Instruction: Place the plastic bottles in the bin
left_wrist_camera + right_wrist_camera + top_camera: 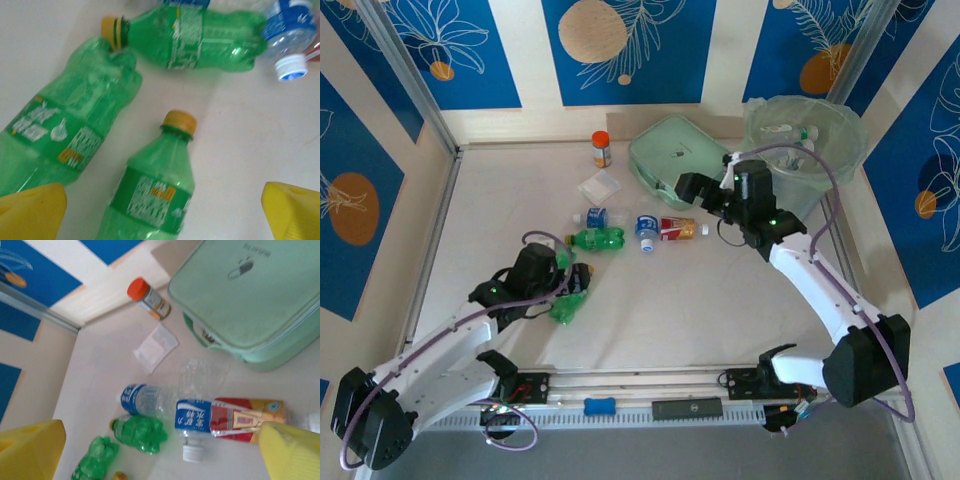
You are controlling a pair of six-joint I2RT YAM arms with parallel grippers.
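**Left gripper** (162, 212): fingers (30, 210) spread wide, nothing gripped. It hangs low over the green bottles, left of the table's (720, 300) middle.
- Between the fingers, below them: capped green bottle (155, 185), yellow cap pointing away from the wrist, lying free on the table.
- Just beside it: crushed green bottle (65, 135), its base end against the neck of the next one.
- Beyond: far green bottle (195, 35) (597, 238), on its side.
- Green count: 3.

**Right gripper** (160, 455): fingers (290, 450) fully apart, nothing in hand. In the top view it (692, 188) hangs at the near side of the case (675, 150), left of the bin (845, 140).
- Beneath its camera, mid-table: red-label bottle (240, 420) (675, 230), on its side.
- Touching it: a blue-label bottle (192, 422) with a white cap and a crumpled clear body.
- Further left: second blue-label bottle (142, 397) (595, 217).
- Blue-label count: 2. Red-label count: 1.

**Total on table:** 6 bottles, all lying around the middle and well apart from the bin.

**Bin:** far right corner, 1, bag-lined. Bottle shapes show through the bag, too blurred to count.

**Other items:**
- 1 case at the far edge, beside the bin.
- 1 orange-capped jar (602, 148) upright near the middle of the far edge.
- 1 white packet (599, 186) flat on the table, just nearer than the jar.
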